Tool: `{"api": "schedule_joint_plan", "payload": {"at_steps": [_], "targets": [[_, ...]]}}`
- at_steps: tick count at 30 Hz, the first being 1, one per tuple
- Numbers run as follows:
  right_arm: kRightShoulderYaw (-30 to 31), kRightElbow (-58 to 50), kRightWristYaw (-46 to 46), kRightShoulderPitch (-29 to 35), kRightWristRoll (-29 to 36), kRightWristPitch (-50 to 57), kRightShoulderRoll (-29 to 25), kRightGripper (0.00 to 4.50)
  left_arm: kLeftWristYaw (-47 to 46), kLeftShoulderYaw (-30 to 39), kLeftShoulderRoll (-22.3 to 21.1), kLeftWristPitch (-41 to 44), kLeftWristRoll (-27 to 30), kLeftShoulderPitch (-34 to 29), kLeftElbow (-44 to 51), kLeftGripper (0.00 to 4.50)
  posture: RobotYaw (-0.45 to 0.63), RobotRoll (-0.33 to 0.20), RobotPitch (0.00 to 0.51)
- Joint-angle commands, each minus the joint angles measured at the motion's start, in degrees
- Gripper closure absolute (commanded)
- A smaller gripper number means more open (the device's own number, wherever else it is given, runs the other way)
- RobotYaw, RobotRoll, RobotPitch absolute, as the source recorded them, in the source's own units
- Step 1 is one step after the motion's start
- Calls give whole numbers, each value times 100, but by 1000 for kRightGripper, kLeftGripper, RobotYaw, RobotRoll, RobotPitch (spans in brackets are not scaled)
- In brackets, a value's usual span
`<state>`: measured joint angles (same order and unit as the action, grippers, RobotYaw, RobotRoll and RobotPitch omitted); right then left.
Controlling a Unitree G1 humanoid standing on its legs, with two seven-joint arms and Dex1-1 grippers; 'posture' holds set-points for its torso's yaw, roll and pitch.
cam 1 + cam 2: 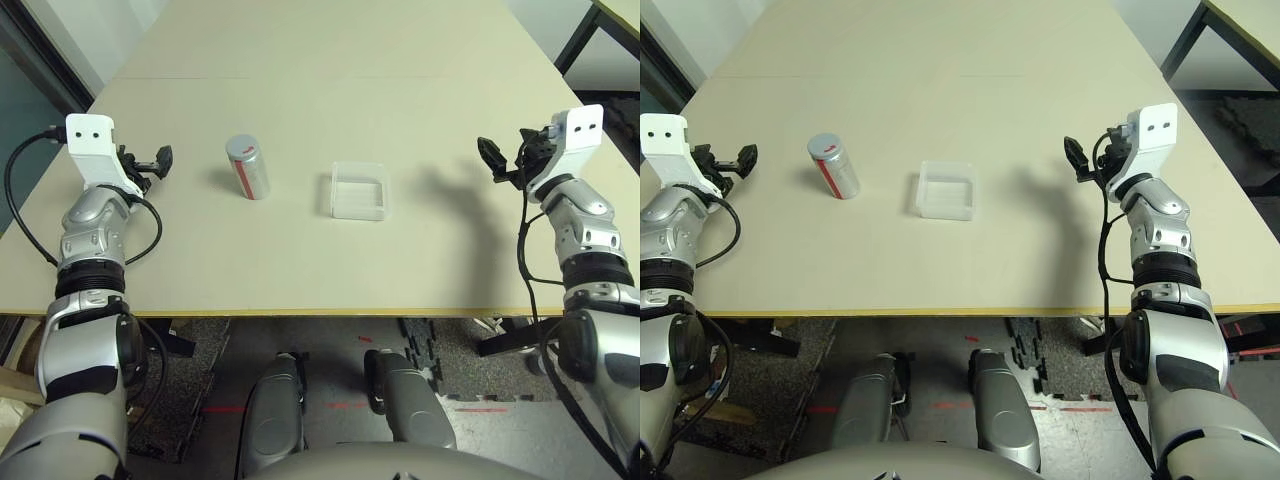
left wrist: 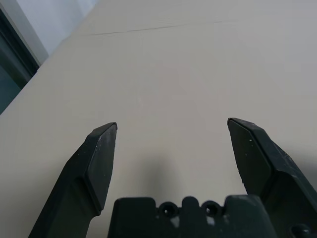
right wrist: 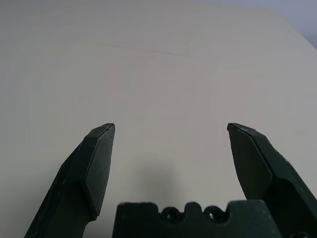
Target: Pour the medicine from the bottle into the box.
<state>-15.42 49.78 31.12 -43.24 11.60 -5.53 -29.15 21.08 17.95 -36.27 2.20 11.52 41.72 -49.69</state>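
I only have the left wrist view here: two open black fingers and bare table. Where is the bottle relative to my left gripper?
Observer: The bottle stands upright on the table, to the right of the left gripper, apart from it.
Operator: Is its cap on?
Observer: Yes, a round grey cap closes the top.
Operator: And the box?
Observer: The box sits further right of the bottle, between it and the right gripper, not touching either.
Operator: Is the right gripper holding anything?
Observer: No, it is open and empty above the table.
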Motion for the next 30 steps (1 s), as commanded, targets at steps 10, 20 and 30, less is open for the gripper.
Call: {"api": "schedule_joint_plan", "payload": {"at_steps": [10,20,30], "targets": [[102,405,158,-285,-47,-245,-13,0,-27,92,16,108,88,-85,264,23,-13,0,156],[131,279,1091,-374,201,-177,1,0,282,67,49,375,233,-335,766,23,-14,0,165],[367,-744,3104,-61,816,256,158,0,754,69,120,859,562,-1019,2037,23,11,0,164]]}}
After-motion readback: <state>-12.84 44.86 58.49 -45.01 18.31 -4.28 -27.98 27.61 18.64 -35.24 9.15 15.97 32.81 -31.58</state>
